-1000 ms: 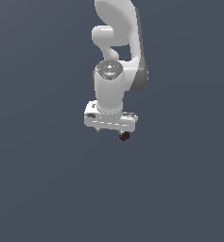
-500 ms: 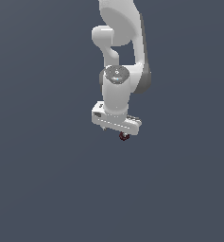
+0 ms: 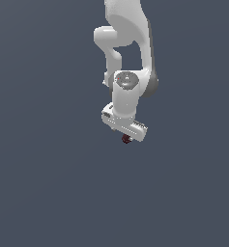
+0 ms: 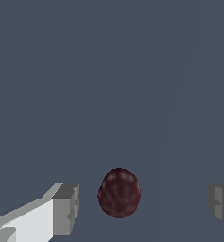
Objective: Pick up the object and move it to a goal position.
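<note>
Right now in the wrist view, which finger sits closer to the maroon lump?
The finger with the white body showing behind it: only a narrow gap separates it from the maroon lump. The other finger, at the opposite edge, stands much farther off.

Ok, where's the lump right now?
The lump sits between the open gripper's fingers in the wrist view, touching neither; in the exterior view it peeks out just under the gripper.

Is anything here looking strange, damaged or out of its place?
Nothing stands out. The dark lump sits whole between the open fingers of the gripper, with a gap on each side. No spill or damage is visible.
</note>
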